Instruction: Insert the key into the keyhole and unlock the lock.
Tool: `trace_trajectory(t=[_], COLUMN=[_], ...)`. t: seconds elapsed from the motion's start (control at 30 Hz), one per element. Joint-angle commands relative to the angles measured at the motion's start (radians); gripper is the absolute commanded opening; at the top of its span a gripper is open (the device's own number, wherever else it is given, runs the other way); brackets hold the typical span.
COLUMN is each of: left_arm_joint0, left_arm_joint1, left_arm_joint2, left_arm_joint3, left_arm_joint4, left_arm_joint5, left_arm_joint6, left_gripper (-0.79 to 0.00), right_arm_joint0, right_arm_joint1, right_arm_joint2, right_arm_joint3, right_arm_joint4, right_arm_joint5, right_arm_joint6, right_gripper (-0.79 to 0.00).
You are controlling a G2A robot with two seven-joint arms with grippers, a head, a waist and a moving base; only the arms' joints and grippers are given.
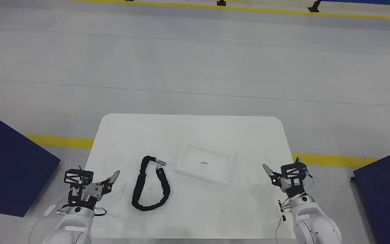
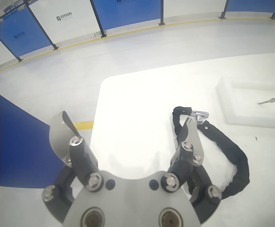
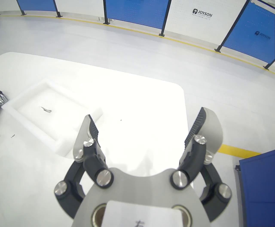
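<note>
Nearest, at the table's near left corner: left gripper (image 2: 126, 118), its 2 fingers spread wide, nothing between them. Opposite, at the near right corner: right gripper (image 3: 145, 113), also spread wide and gripping nothing, well apart from everything on the table. On its wrist mount, a white label (image 3: 141, 215) with dark print cut off at the edge, not legible.

Just beside the left gripper, apart from it: black chain lock (image 2: 245, 169), lying flat in a loop on the white table (image 1: 183, 128), both ends meeting at a short shiny metal cylinder (image 2: 199, 114) on the far side of the loop. Keyhole too small to make out.

Farther in, near the table's middle and just beside the lock on the right-gripper side: shallow white foam tray (image 2: 223, 103). Inside it, 1 small metal key (image 2: 266, 101), lying flat on the tray floor, clear of the walls, untouched by either gripper.

Beyond the table: pale grey floor with a yellow line (image 1: 61, 141). Farthest, along the room's edge: blue panels (image 3: 133, 10) and white panels (image 2: 62, 21) on dark posts, several bearing a small logo with a line of lettering.
</note>
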Motion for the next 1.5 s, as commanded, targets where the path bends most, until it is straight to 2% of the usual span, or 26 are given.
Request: trace_trajectory(t=[0.0, 0.17, 0.4, 0.73, 0.9, 1.03, 1.3, 1.33, 1.4, 1.43, 1.47], left_arm_joint0=[0.0, 0.0, 0.0, 0.0, 0.0, 0.0, 0.0, 0.0, 0.0, 0.0, 0.0], left_arm_joint1=[0.0, 0.0, 0.0, 0.0, 0.0, 0.0, 0.0, 0.0, 0.0, 0.0, 0.0], left_arm_joint2=[0.0, 0.0, 0.0, 0.0, 0.0, 0.0, 0.0, 0.0, 0.0, 0.0, 0.0], left_arm_joint3=[0.0, 0.0, 0.0, 0.0, 0.0, 0.0, 0.0, 0.0, 0.0, 0.0, 0.0], left_arm_joint4=[0.0, 0.0, 0.0, 0.0, 0.0, 0.0, 0.0, 0.0, 0.0, 0.0, 0.0], left_arm_joint5=[0.0, 0.0, 0.0, 0.0, 0.0, 0.0, 0.0, 0.0, 0.0, 0.0, 0.0], left_arm_joint6=[0.0, 0.0, 0.0, 0.0, 0.0, 0.0, 0.0, 0.0, 0.0, 0.0, 0.0], left_gripper=[0.0, 0.0, 0.0, 0.0, 0.0, 0.0, 0.0, 0.0, 0.0, 0.0, 0.0], right_arm_joint0=[0.022, 0.113, 0.295, 0.533, 0.633, 0.703, 0.784, 0.788, 0.796, 0.801, 0.806], right_arm_joint1=[0.005, 0.021, 0.036, 0.027, 0.012, -0.004, -0.038, -0.042, -0.05, -0.053, -0.057], right_arm_joint2=[0.013, 0.016, -0.057, -0.246, -0.346, -0.426, -0.564, -0.58, -0.611, -0.624, -0.637], right_arm_joint3=[-0.013, -0.025, 0.013, 0.149, 0.252, 0.341, 0.468, 0.481, 0.509, 0.522, 0.537], right_arm_joint4=[-0.023, -0.118, -0.217, -0.164, -0.085, -0.031, 0.039, 0.036, 0.023, 0.017, 0.011], right_arm_joint5=[-0.059, -0.24, -0.495, -0.705, -0.749, -0.754, -0.711, -0.703, -0.684, -0.676, -0.667], right_arm_joint6=[0.031, 0.123, 0.252, 0.436, 0.563, 0.62, 0.635, 0.629, 0.613, 0.603, 0.592], right_gripper=[0.0, 0.0, 0.0, 0.0, 0.0, 0.0, 0.0, -0.062, -0.083, -0.157, -0.283])
